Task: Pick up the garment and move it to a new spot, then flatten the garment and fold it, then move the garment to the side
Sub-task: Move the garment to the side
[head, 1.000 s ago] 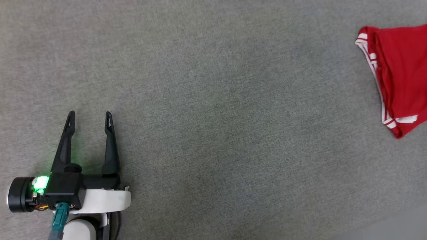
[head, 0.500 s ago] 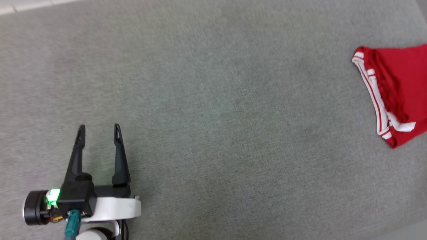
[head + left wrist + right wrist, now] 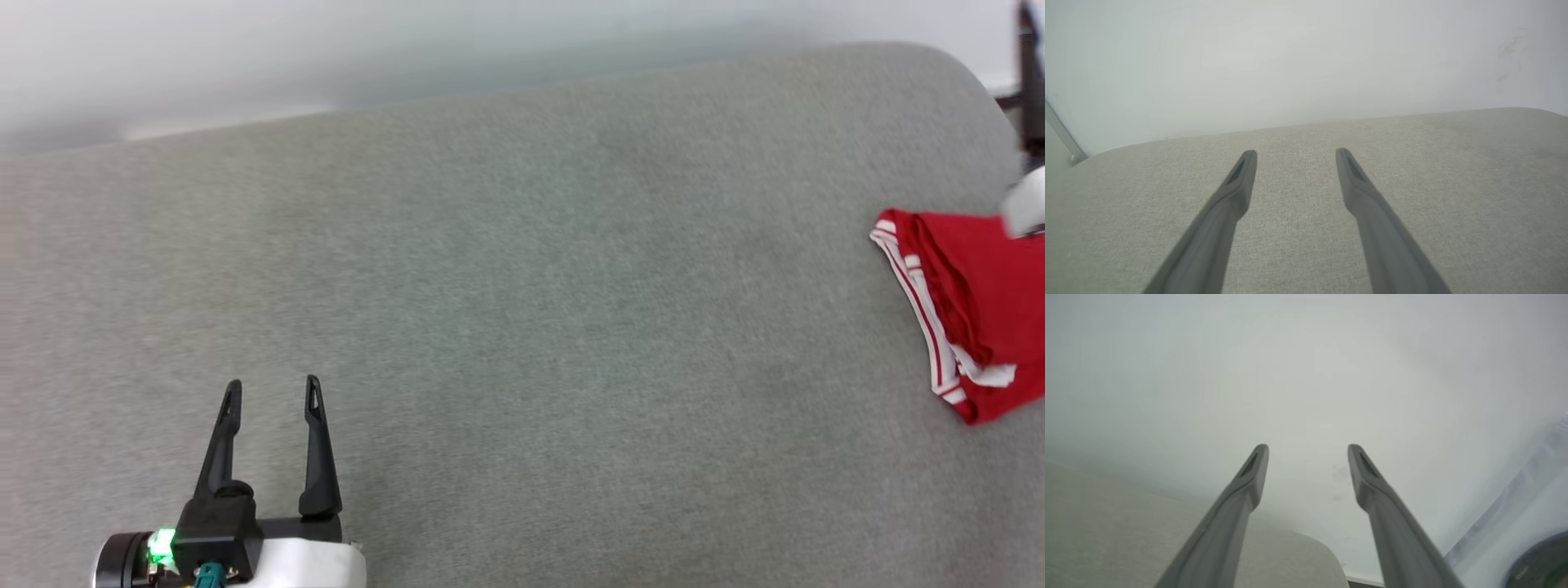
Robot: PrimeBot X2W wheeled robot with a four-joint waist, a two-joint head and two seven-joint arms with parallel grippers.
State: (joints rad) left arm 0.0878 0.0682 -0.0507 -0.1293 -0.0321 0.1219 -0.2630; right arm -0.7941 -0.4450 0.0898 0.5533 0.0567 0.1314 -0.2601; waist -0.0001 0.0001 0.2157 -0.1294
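As the folded red jersey with white-striped trim lies at the right edge of the grey fabric surface, apparently set aside, the left gripper and the right gripper both stand wide open and empty.

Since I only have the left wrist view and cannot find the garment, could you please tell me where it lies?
Observer: In the head view the garment lies folded at the far right of the grey surface, well away from the left gripper.
Operator: Thank you; is the right gripper holding it?
Observer: No; the right wrist view shows the right gripper with fingers apart and nothing between them.
Operator: Where does it point?
Observer: Past the surface's rounded corner, toward a pale blurred background.
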